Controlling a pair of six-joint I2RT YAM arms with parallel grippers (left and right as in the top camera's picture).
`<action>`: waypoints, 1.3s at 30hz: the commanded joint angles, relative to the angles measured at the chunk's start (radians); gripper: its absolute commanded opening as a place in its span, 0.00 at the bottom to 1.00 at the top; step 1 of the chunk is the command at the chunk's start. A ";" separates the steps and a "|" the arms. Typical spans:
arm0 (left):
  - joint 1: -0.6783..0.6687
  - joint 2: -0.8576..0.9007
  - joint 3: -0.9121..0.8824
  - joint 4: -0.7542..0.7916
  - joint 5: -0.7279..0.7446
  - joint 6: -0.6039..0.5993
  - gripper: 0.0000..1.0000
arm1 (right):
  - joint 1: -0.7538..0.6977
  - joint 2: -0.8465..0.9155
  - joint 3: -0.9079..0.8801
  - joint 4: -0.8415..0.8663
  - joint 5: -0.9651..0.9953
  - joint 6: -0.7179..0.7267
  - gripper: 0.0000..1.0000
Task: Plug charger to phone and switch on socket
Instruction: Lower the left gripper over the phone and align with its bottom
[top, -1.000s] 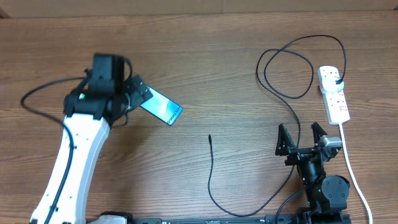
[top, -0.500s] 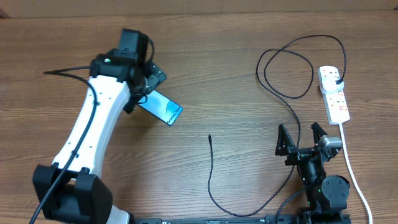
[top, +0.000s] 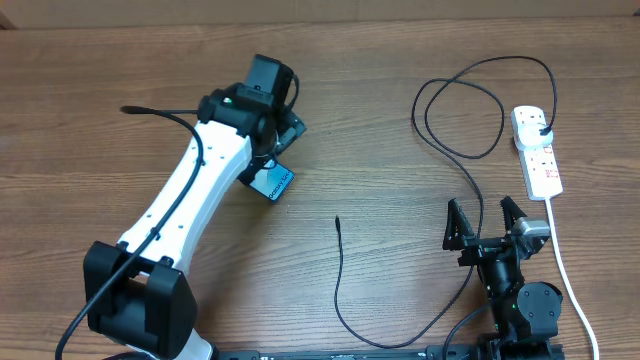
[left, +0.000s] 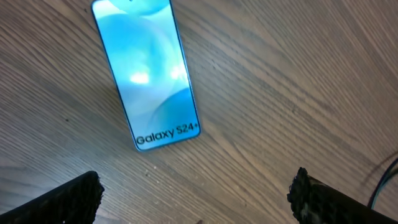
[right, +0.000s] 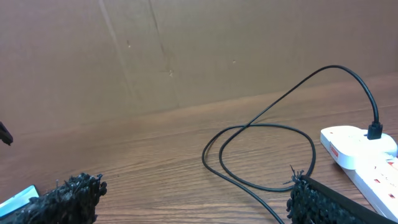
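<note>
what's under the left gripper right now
The phone lies screen up below the open left gripper, untouched. From overhead the arm covers most of it; only the labelled end shows.

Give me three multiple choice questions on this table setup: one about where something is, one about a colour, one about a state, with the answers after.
1. Where does the free tip of the charger lie?
A) on the bare table, apart from the phone
B) plugged into the phone
C) pushed into the socket

2. What colour is the body of the socket?
A) black
B) white
C) green

3. How do the jaws of the right gripper stand?
A) shut on the charger
B) shut on the phone
C) open, holding nothing

Answers:
1 A, the overhead view shows the tip alone on the wood.
2 B, its casing is white with red markings.
3 C, the fingers stand wide apart with nothing between them.
</note>
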 joint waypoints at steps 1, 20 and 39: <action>-0.002 0.007 0.029 0.003 -0.024 -0.025 1.00 | 0.005 -0.011 -0.011 0.002 0.009 -0.004 1.00; 0.072 0.165 0.170 -0.144 0.095 -0.157 1.00 | 0.005 -0.011 -0.011 0.002 0.009 -0.005 1.00; 0.072 0.308 0.245 -0.227 0.008 -0.154 1.00 | 0.005 -0.011 -0.011 0.002 0.009 -0.004 1.00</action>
